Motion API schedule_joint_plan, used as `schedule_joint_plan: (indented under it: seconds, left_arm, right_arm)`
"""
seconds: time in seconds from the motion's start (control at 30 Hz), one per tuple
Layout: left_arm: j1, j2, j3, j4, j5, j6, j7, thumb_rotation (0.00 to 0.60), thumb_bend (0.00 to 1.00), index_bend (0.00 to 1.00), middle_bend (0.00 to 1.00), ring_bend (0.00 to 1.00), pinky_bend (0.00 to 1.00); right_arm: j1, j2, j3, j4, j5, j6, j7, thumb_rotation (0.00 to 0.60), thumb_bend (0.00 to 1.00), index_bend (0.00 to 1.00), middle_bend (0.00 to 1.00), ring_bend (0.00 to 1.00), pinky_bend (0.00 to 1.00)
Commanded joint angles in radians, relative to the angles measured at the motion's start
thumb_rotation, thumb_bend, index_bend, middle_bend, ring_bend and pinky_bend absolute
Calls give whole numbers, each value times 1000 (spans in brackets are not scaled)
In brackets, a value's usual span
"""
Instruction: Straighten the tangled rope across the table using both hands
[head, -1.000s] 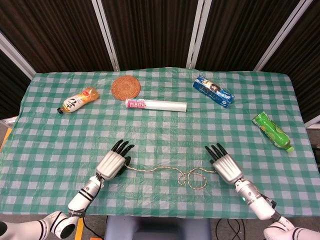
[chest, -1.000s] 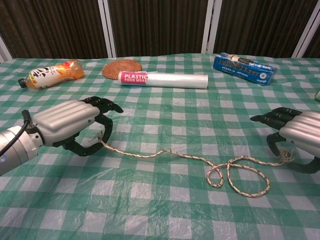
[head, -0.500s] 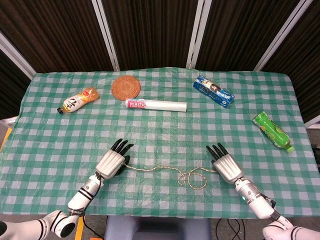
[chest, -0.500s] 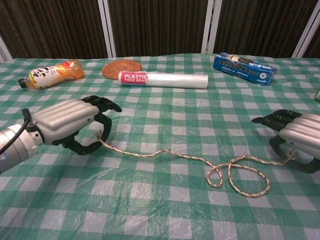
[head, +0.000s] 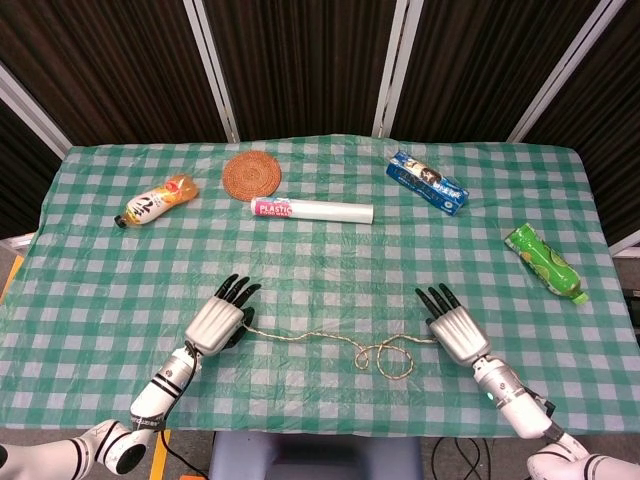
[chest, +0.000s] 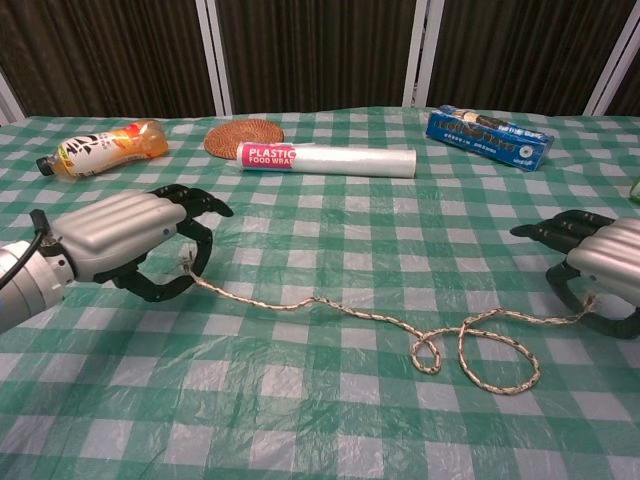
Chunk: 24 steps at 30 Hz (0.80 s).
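A thin beige rope (head: 330, 342) (chest: 330, 308) lies across the near part of the checked table, with two small loops (chest: 490, 355) tangled toward its right end. My left hand (head: 218, 322) (chest: 125, 240) pinches the rope's left end between thumb and a finger, its other fingers spread forward. At the other side, my right hand (head: 455, 332) (chest: 600, 270) pinches the right end the same way. Between the hands the rope sags in a loose wave.
At the back lie an orange drink bottle (head: 155, 201), a round woven coaster (head: 250, 173), a plastic wrap roll (head: 312, 210) and a blue box (head: 427, 182). A green bottle (head: 544, 262) lies at the right edge.
Both hands have moved apart, the left one leftward and the right one rightward. The rope is still slack and its loops have hardly changed.
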Motion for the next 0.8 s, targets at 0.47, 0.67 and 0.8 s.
schedule_joint_plan:
  seconds: [0.47,0.67,0.8]
  left_arm:
    - [35,71,4,62,-18,18,-58,600,504,631,103,0,49]
    - [49,102,6,74,-20,26,-72,600,507,630,103,0,49]
    - [56,112,3,84,-29,27,-74,600,508,630,103,0,49]
  right_arm:
    - [-62,107,44,-3,77,88,91,600,612,802,78,0,0]
    - [-84,126,58,28,112,98,136,600,611,802,80,0,0]
    - [-93,130,60,47,125,95,157,600,611,802,80,0,0]
